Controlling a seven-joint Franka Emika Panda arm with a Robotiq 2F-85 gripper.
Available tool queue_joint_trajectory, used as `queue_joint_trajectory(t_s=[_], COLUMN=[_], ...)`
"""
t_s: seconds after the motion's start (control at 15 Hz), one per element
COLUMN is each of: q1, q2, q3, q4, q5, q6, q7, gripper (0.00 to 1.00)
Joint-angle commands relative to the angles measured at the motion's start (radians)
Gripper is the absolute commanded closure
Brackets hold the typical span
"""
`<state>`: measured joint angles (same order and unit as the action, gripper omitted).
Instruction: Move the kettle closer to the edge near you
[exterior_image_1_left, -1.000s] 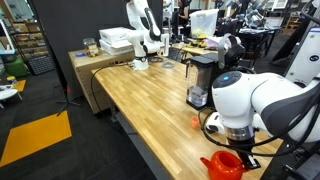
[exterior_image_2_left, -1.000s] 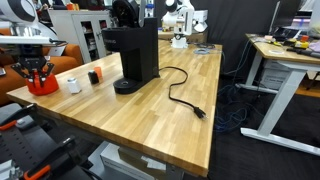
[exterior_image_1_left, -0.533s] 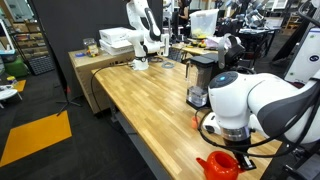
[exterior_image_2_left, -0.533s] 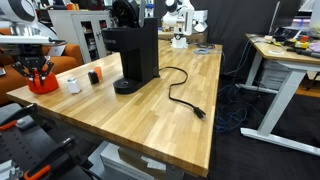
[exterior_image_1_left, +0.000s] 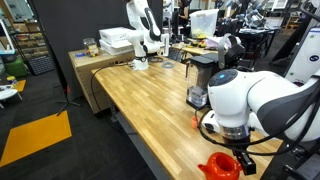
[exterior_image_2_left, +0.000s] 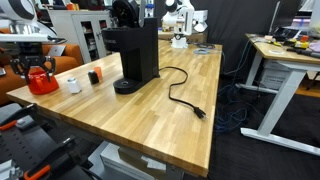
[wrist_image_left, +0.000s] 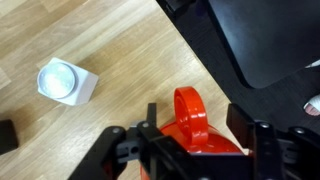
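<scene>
The small orange-red kettle (exterior_image_2_left: 42, 82) stands on the light-wood table at its corner, close to the edge (wrist_image_left: 203, 55); an exterior view shows it low down under the white arm (exterior_image_1_left: 221, 166). In the wrist view its loop handle (wrist_image_left: 190, 108) rises between my two black fingers (wrist_image_left: 150, 118), with a gap on each side. My gripper (wrist_image_left: 195, 120) is open and straddles the handle without gripping it. The kettle's spout and lower body are hidden behind the gripper.
A black coffee machine (exterior_image_2_left: 135, 50) stands mid-table, and its cord (exterior_image_2_left: 182, 97) snakes toward the table's front. A white cap (wrist_image_left: 66, 80) and a black cap (exterior_image_2_left: 95, 76) lie between kettle and machine. A dark shape (wrist_image_left: 265, 40) lies beyond the edge.
The jaws were shut on the kettle's handle and have spread apart off it. The kettle has stayed where it stood, and the arm has barely moved.
</scene>
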<state>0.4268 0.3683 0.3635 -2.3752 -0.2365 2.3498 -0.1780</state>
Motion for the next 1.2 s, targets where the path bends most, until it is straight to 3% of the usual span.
queue_joint_trajectory(t_s=[0.0,0.33,0.6,0.87,1.13], q1=[0.006,0.001,-0.027,-0.058,-0.052], q2=[-0.039,-0.096,-0.218,-0.398,-0.597], q3=[0.003,0.014,0.042,0.033,-0.027], q4=[-0.008,-0.047,-0.16,-0.294,-0.415], q5=[-0.011,0.002,0.096,0.33,0.556], q6=[-0.029,-0.025,0.03,0.045,0.006], q7=[0.035,0.044,0.041,0.028,0.029], gripper=[0.01,0.0,0.0,0.0,0.0])
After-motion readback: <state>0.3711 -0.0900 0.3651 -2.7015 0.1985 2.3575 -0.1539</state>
